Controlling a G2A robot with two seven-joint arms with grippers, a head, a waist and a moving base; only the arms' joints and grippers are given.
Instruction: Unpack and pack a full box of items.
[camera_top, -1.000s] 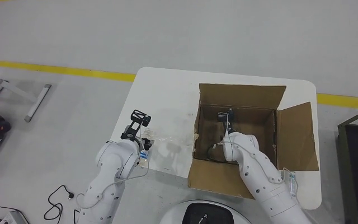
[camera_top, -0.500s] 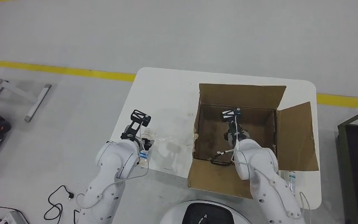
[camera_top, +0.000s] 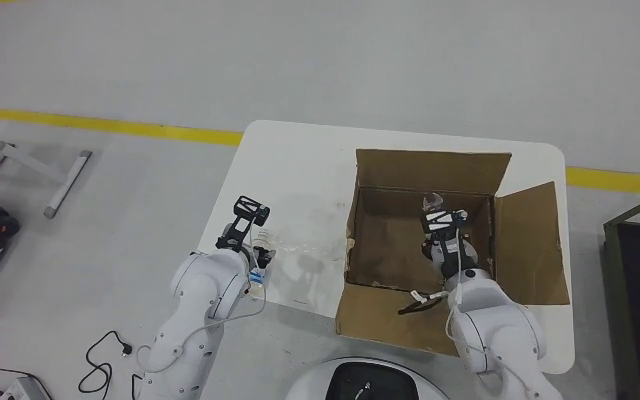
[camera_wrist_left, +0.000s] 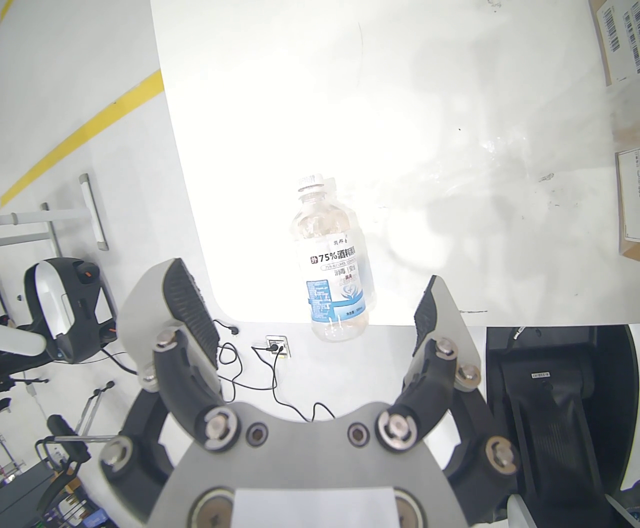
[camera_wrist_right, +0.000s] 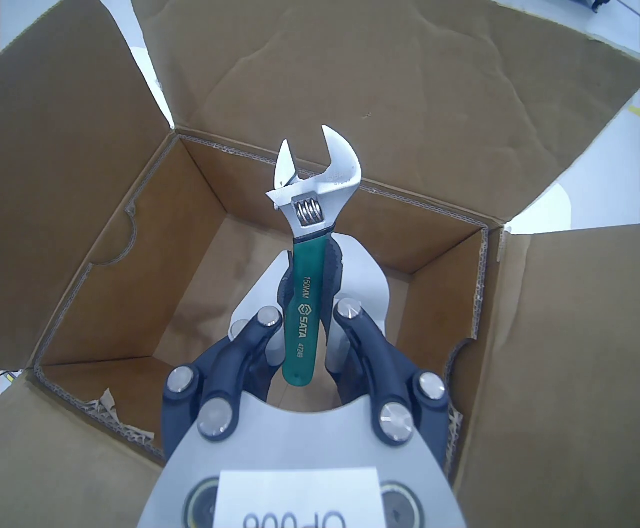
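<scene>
Brown cardboard, that box, flaps folded out, sitting on the right half of the white table in the top view. Over its open mouth, right of centre in the frame, the right gripper is clamped on the green handle of an adjustable wrench, steel head pointing away from the wrist. Left of centre, the left gripper hangs with fingers spread wide, holding nothing, above a clear bottle with a blue-and-white label at the table's lower-left edge.
</scene>
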